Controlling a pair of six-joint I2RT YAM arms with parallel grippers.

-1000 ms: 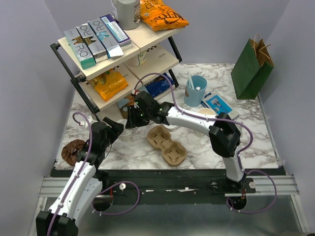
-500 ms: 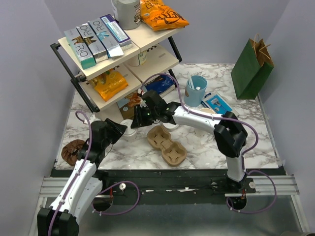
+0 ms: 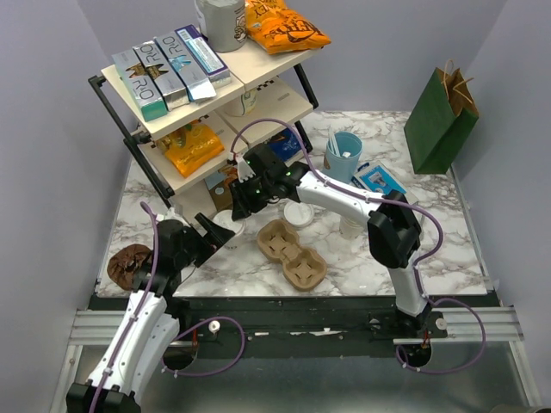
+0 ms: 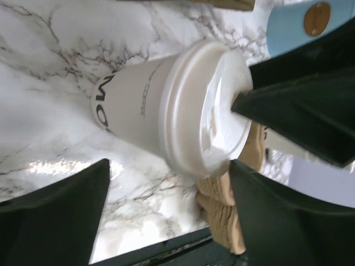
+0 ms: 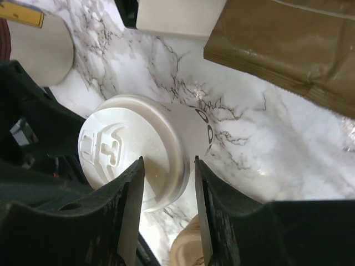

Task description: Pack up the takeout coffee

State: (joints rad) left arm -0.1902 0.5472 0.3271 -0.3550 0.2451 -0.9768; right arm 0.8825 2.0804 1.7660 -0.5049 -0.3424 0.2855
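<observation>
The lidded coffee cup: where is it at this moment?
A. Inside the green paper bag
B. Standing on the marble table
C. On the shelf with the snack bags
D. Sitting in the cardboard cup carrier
B: the lidded coffee cup stands upright on the bare marble table, next to the cardboard cup carrier, whose wells are empty.

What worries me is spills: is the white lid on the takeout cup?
Yes, the left wrist view shows the white lid capping the takeout cup.
</observation>
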